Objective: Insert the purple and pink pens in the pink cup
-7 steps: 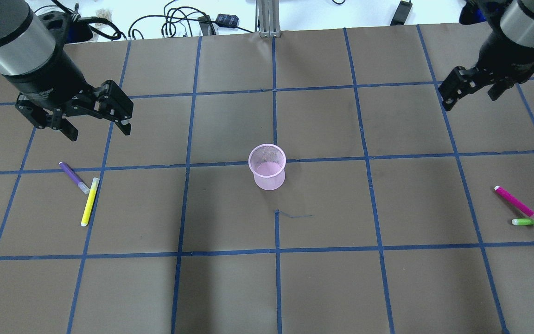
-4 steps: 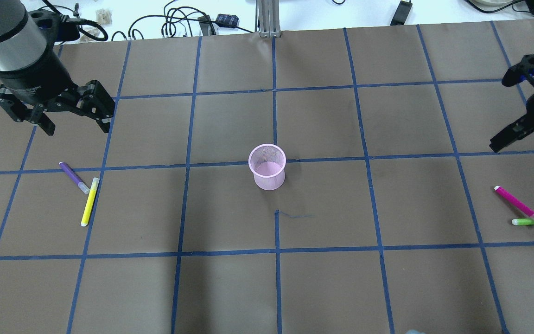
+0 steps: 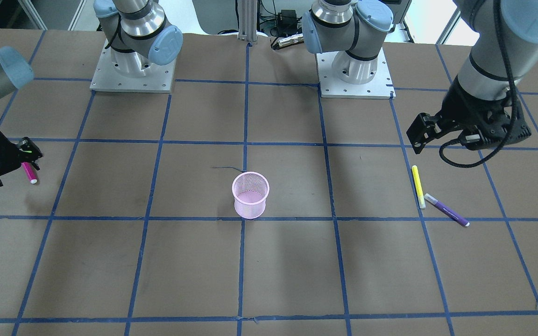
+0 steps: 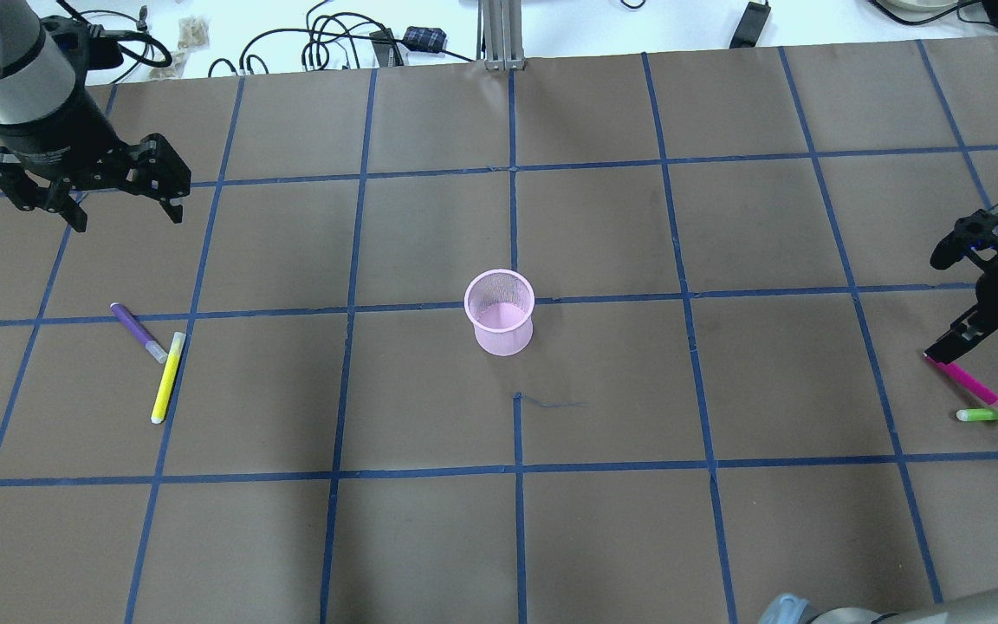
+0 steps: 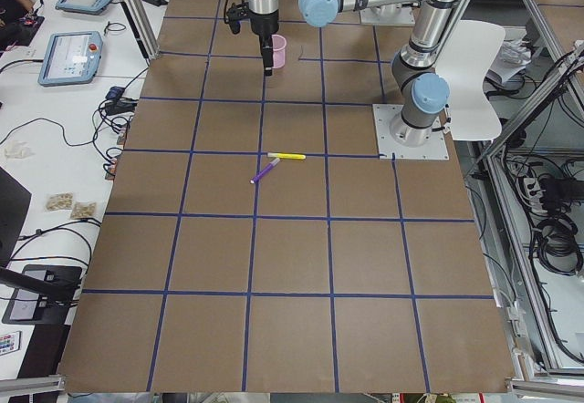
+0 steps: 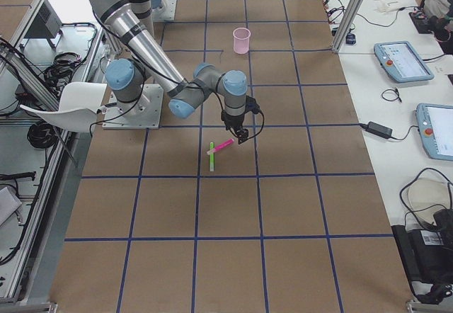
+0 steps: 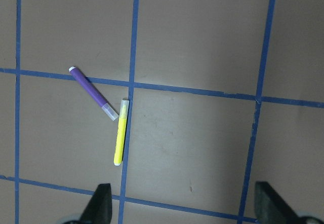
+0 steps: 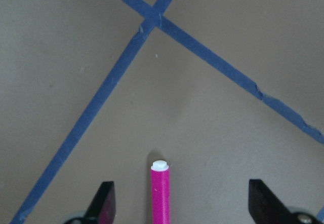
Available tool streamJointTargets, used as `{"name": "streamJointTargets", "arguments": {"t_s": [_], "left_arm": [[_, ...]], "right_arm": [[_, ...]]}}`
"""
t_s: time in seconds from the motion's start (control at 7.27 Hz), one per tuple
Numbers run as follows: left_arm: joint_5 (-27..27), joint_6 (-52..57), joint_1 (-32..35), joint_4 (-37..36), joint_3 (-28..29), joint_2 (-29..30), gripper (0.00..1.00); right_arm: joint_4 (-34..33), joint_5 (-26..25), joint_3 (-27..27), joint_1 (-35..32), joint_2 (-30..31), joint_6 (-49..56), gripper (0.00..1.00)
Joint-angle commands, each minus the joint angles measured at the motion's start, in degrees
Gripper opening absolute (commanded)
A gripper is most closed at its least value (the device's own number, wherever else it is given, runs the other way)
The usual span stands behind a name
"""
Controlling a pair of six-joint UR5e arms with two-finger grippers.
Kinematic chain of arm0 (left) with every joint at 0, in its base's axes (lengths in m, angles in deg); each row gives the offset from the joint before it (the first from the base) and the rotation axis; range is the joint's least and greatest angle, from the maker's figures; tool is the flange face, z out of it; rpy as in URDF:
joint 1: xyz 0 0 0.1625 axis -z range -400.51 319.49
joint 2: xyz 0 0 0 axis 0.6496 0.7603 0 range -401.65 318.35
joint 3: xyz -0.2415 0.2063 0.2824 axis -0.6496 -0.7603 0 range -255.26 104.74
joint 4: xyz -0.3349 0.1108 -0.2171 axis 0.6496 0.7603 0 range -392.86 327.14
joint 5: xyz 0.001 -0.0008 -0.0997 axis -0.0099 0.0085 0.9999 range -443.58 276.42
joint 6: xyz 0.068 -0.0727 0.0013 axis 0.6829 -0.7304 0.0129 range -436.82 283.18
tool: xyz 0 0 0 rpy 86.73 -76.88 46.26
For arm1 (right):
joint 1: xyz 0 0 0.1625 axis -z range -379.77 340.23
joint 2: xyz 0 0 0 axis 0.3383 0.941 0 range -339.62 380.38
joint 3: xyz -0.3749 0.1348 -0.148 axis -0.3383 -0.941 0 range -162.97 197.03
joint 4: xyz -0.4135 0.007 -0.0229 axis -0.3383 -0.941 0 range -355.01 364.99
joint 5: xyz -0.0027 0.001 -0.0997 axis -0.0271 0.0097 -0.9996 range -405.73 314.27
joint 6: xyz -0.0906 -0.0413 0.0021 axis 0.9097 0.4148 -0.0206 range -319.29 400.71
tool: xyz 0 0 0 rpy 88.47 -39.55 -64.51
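Note:
The pink mesh cup (image 4: pixel 500 310) stands upright at the table's middle. The purple pen (image 4: pixel 137 332) lies at the left, its cap end touching a yellow pen (image 4: pixel 168 377). My left gripper (image 4: pixel 126 217) is open and empty, hovering behind them; both pens show in the left wrist view, the purple pen (image 7: pixel 92 92) upper left. The pink pen (image 4: pixel 971 384) lies at the far right across a green pen (image 4: pixel 997 413). My right gripper (image 4: pixel 949 345) is open, low over the pink pen's far end. In the right wrist view the pink pen (image 8: pixel 160 191) lies between the fingers (image 8: pixel 104 203).
Blue tape lines grid the brown table. Cables and a metal post (image 4: pixel 499 35) lie beyond the far edge. The two arm bases (image 3: pixel 131 70) stand at the robot's side. The cup also shows in the front view (image 3: pixel 250 194).
My right gripper has swung out and come down to the pink pen's far end. My left gripper has drifted left and back, still open. Pens and cup have not moved.

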Motion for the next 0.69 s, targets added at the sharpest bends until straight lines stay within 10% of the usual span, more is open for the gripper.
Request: {"name": "streamJointTargets", "arguments": {"t_s": [0.0,0.28,0.55], "left_arm": [[0.2,-1.6,-2.5,-0.6,0.0,1.6,1.0],[0.6,-2.2,-5.7,-3.4,-0.3,3.8,1.0],[1.8,-2.4,-8.7,-4.2,-1.9,5.3,1.0]], "right_arm": [[-0.5,-0.4,1.3,0.6,-1.2,0.7,0.83],[0.1,-4.1,1.4,0.5,-2.1,-0.1,0.68],[0.0,-4.3,1.4,0.5,-2.2,-0.2,0.28]]}}
